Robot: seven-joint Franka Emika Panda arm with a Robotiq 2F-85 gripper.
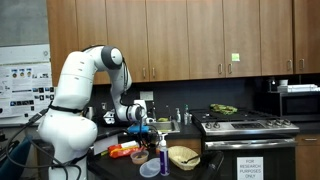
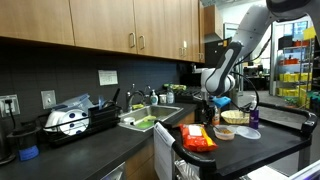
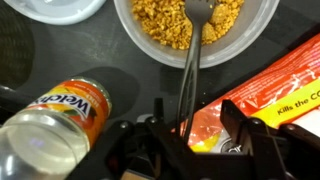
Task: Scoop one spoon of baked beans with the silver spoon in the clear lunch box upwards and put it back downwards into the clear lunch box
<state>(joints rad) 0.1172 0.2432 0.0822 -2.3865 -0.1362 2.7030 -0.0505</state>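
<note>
Dark fingers [image 3: 148,150] of the hand [image 3: 190,150] fill the lower edge of the wrist view. The silver spoon [image 3: 190,70] runs from the gap between them straight ahead, its handle end reaching the hand and its bowl in the baked beans. The fingers stand either side of the handle, not yet pinching it.

The beans lie in the clear lunch box [image 3: 258,48], which stands on the dark bench [image 3: 130,75] just ahead of the hand. Close beside the hand, on the left of the wrist view, a clear Welch's bottle [image 3: 60,115] stands upright. On the opposite side, partly under the hand, lies an orange and red packet [image 3: 275,85] with white lettering. Farther ahead, beyond the bottle, the rim of a clear plastic lid shows.

In both exterior views the white arm [image 1: 85,80] [image 2: 235,60] bends down so that the hand [image 1: 140,122] [image 2: 212,105] hangs low over the cluttered bench. Wooden cabinets [image 1: 190,35] line the wall above.
</note>
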